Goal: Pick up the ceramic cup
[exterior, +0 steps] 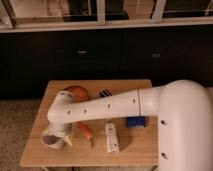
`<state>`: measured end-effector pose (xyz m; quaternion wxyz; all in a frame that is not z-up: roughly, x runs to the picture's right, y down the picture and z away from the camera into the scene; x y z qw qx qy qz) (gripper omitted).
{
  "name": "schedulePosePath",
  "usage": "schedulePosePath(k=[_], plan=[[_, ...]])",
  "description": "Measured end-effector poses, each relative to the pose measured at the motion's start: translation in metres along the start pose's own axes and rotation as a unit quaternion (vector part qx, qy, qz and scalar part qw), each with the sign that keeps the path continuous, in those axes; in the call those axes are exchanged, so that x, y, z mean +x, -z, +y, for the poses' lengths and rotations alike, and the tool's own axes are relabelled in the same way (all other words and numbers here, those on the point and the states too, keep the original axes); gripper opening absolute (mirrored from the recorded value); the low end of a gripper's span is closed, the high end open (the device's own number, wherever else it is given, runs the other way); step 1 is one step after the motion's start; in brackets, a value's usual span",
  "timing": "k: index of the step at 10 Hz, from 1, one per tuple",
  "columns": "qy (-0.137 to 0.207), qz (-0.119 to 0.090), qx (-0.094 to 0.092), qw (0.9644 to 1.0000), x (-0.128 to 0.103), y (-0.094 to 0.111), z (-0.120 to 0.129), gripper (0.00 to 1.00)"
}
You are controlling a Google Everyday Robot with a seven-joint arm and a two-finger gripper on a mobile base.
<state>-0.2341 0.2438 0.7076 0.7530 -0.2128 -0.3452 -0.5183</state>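
The ceramic cup [50, 141] is a small white cup with a greyish inside, at the front left of the wooden table [135, 150]. It looks tilted, with its mouth turned up and towards the front. My gripper [59, 135] hangs from the white arm's wrist right over the cup and against it. The wrist hides the cup's far side.
A wide orange bowl [76, 91] sits behind the wrist. An orange stick-like object [86, 131] and a white tube [112, 137] lie right of the cup. A blue object [136, 122] lies further right, and a small black object [105, 93] lies behind the arm. Dark cabinets stand behind the table.
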Motion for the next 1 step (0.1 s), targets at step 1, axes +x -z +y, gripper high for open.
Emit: schedulePosePath(k=[1], plan=[[0.003,-0.001,-0.001,1.0,-0.0006,-0.0022,-0.0024,0.56]])
